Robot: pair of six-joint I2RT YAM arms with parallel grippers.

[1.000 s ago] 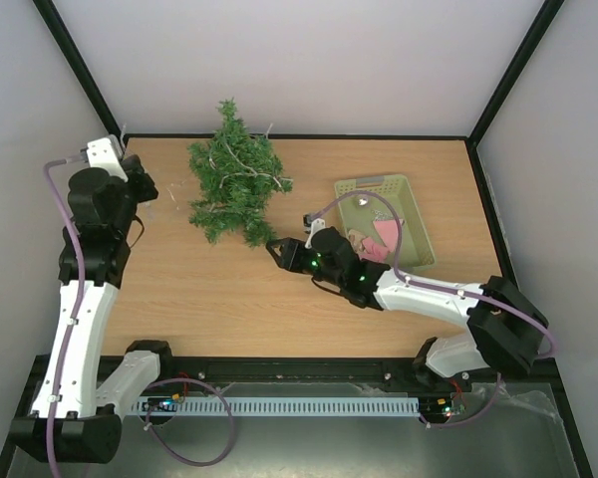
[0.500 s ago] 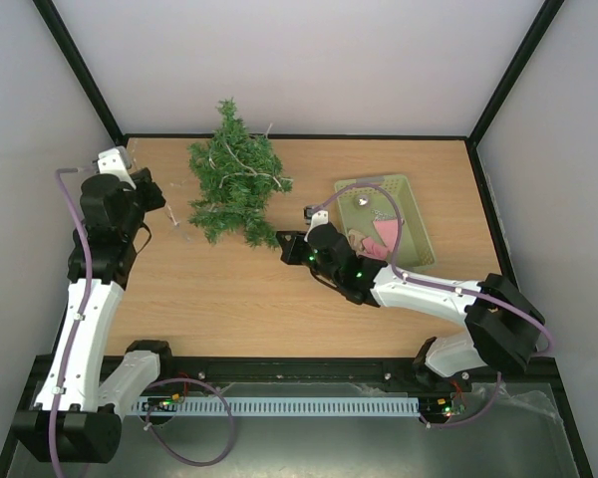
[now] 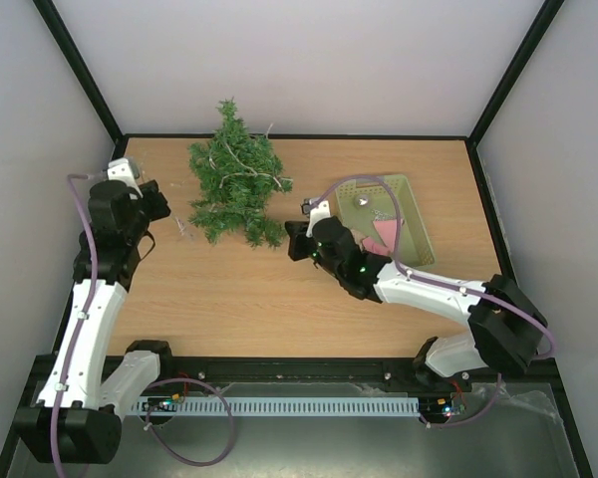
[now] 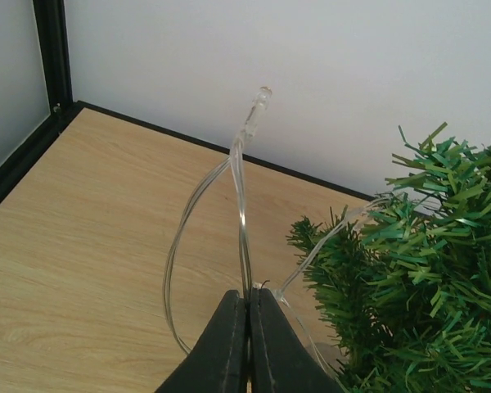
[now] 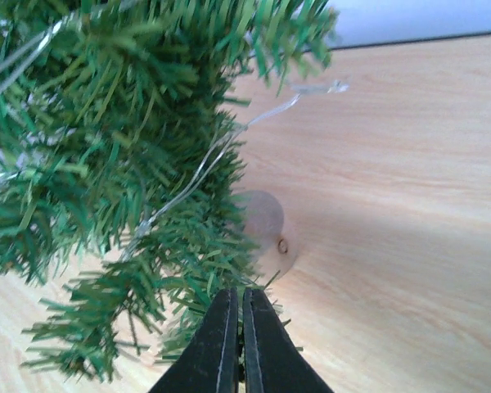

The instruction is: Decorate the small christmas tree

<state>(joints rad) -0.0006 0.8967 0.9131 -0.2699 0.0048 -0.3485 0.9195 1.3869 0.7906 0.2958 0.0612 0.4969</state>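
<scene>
The small christmas tree [image 3: 236,187] stands upright at the back left of the table, with a clear light string [image 3: 241,171] draped over its branches. My left gripper [image 3: 162,206] is just left of the tree. In the left wrist view it [image 4: 249,296] is shut on the light string's thin wire [image 4: 242,205], whose bulb tip [image 4: 262,97] sticks up, and the tree [image 4: 425,270] is at the right. My right gripper [image 3: 291,242] is at the tree's lower right edge. In the right wrist view it [image 5: 242,293] is shut with green needles [image 5: 188,270] pinched between its tips, beside the tree's round wooden base [image 5: 268,233].
A pale green basket [image 3: 416,209] stands right of the tree, holding a pink ornament [image 3: 386,239] and other small decorations. The right arm reaches across in front of it. Black frame rails and white walls border the table at the back and sides.
My left gripper has moved right and nearer, toward the tree, with the wire. My right gripper has shifted a little right and back at the tree's lower edge.
</scene>
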